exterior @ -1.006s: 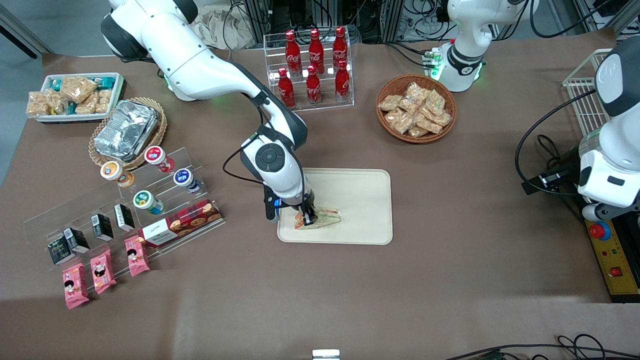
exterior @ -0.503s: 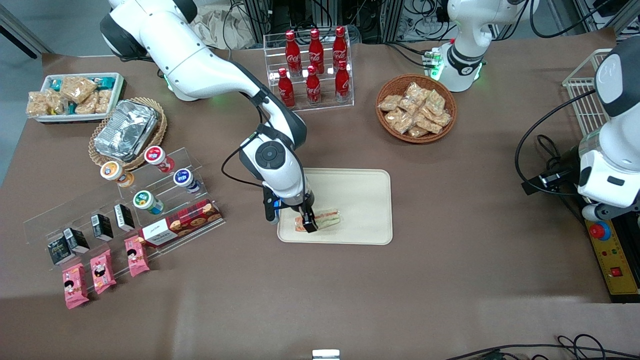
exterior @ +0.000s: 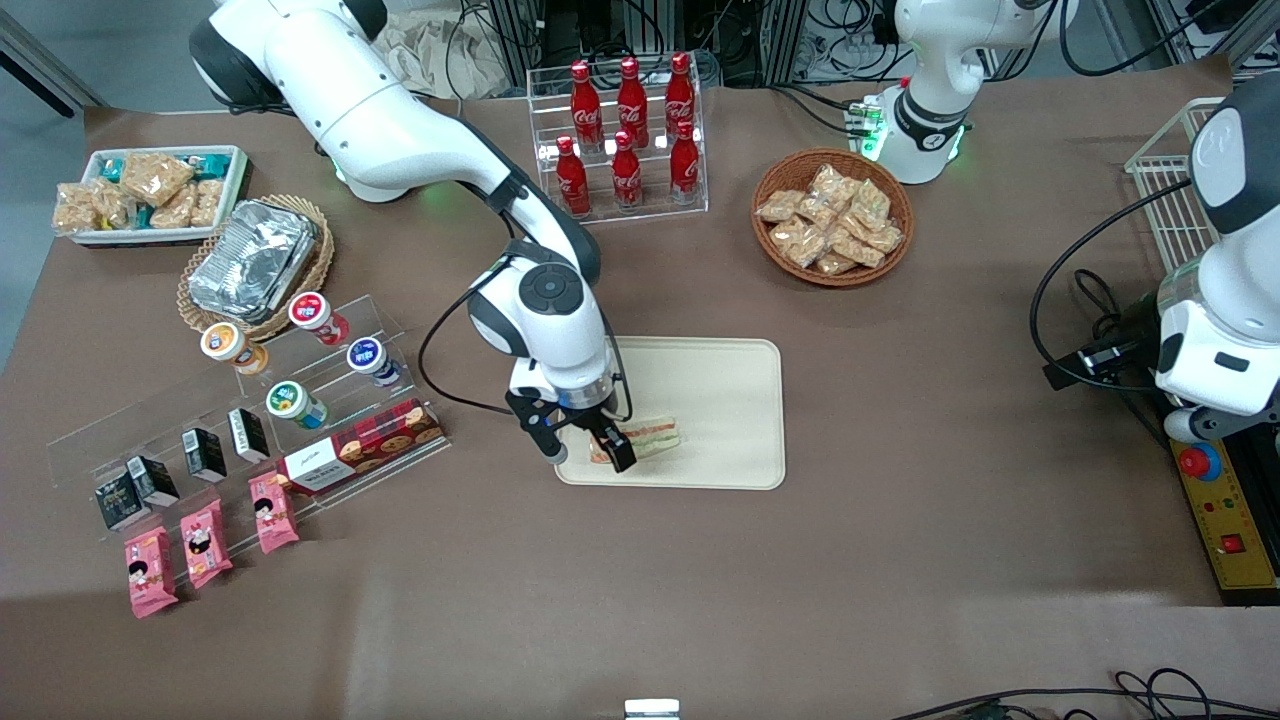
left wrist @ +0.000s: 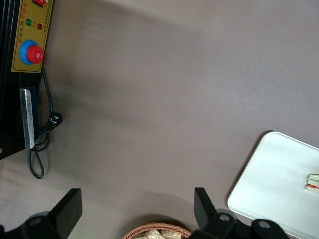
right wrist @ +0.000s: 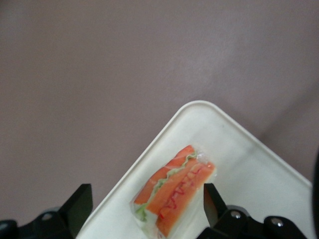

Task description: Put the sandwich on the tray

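The hand [exterior: 606, 443] hovered open just above the sandwich [exterior: 648, 438], which lay on the tray [exterior: 722, 400]. A clear rack of snacks [exterior: 330, 440] stood beside the tray on the brown table [exterior: 900, 520].

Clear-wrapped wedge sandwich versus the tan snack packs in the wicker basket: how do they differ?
The clear-wrapped wedge sandwich shows red and green layers; the tan snack packs look crumbly. It lies alone on the flat cream tray under the open gripper; they are heaped in the round wicker basket. Both are clear-wrapped.
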`<state>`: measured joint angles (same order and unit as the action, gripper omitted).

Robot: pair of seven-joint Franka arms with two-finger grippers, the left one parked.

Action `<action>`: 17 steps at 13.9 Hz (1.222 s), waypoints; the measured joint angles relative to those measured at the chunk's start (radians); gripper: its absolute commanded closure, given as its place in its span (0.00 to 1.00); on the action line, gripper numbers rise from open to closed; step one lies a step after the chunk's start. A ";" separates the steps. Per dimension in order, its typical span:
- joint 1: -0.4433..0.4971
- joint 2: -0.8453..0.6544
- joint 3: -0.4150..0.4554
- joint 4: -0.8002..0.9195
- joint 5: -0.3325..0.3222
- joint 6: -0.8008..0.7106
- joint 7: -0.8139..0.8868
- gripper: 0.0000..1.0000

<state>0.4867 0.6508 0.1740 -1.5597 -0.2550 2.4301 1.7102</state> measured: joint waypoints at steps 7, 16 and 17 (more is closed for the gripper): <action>-0.206 -0.238 -0.006 0.014 0.291 -0.392 -0.728 0.01; -0.332 -0.460 -0.268 0.016 0.413 -0.730 -1.423 0.01; -0.332 -0.487 -0.299 0.015 0.413 -0.754 -1.469 0.01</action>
<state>0.1544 0.1636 -0.1250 -1.5442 0.1582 1.6759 0.2411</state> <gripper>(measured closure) 0.004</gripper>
